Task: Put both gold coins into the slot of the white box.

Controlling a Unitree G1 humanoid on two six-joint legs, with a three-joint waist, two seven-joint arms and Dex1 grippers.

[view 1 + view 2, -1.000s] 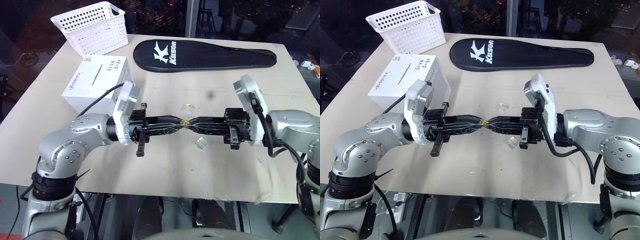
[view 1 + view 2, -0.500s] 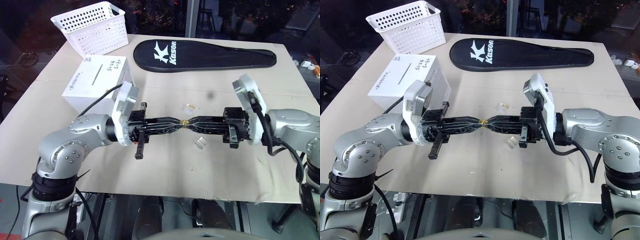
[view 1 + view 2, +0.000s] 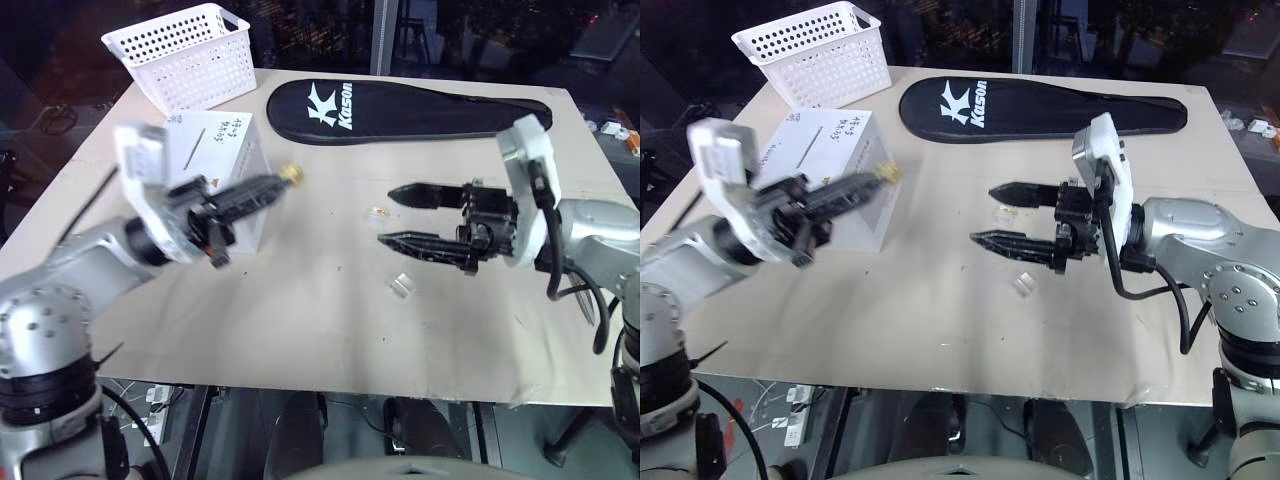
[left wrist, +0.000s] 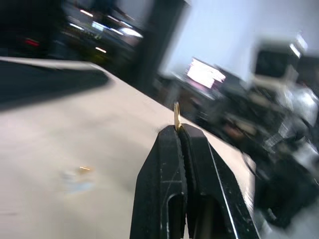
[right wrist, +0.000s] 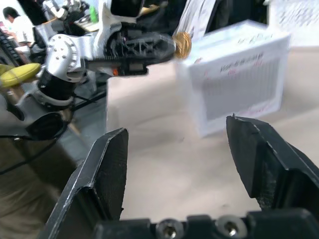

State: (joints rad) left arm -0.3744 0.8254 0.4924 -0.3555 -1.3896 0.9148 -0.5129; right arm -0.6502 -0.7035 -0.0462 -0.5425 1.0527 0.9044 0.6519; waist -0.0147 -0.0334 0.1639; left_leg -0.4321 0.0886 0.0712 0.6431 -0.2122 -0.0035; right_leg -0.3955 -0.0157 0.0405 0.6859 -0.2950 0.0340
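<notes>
Beside the white box point(image 3: 205, 150), the left gripper point(image 3: 283, 180) jaws clamp a tiny shiny gold coin point(image 3: 292, 175); the right gripper point(image 3: 390, 214) jaws gape.

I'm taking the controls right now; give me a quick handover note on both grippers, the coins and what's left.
Left gripper: shut on a gold coin, held in the air beside the white box.
Right gripper: open, empty, over the table.
Second coin: looks to lie in a clear case on the table near the right gripper.
Slot: on the box top, unobstructed.
Done: one coin picked up.
Left: insert it, then fetch and insert the second.
</notes>
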